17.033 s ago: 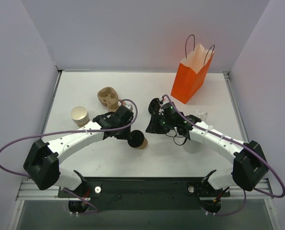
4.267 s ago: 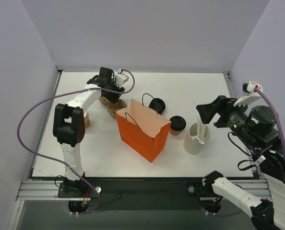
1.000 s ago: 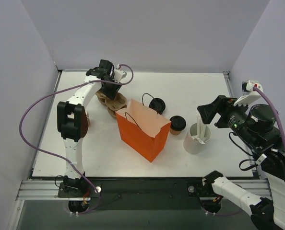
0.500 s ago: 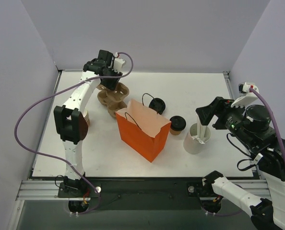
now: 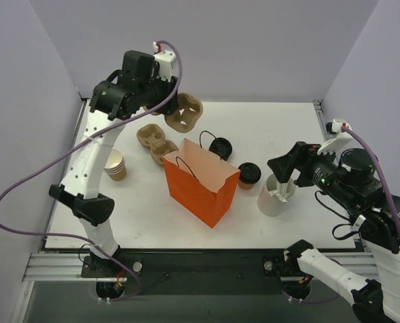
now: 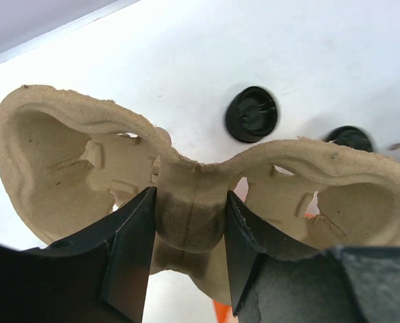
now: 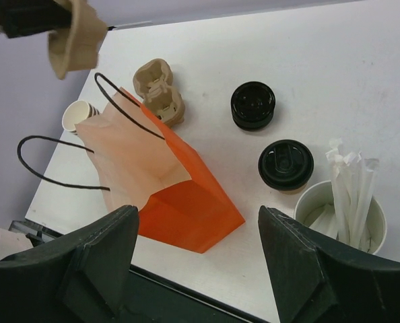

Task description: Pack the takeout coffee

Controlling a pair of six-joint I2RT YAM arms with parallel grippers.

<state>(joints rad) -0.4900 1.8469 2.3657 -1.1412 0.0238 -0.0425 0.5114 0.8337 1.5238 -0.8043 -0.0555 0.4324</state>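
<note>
Left fingers: closed on the narrow middle bridge of a moulded-pulp cup carrier, one finger on each side. The carrier's two pockets spread out to either side. It is held in the air above the far left part of the table, clear of the surface. It carries no cup.

Right fingers: spread wide with nothing between them. They are raised over the right side of the table, above and near a white cup of paper-wrapped straws.

The takeout coffee is a short tan-brown cup with a black lid. It stands upright on the table just beside the right end of the orange bag, between the bag and the white cup. It is outside the bag and no fingers touch it. The lid has raised markings, too small to read.

The orange bag stands upright near the table's centre with its mouth open and its pale lining showing. Its black cord handles are loose. The faces in view are plain.

Other items on the table:
- A loose black lid lies beyond the bag, apart from the coffee.
- A second pulp carrier rests left of the bag's far corner.
- A nested stack of paper cups stands at the left — plain sides.
</note>
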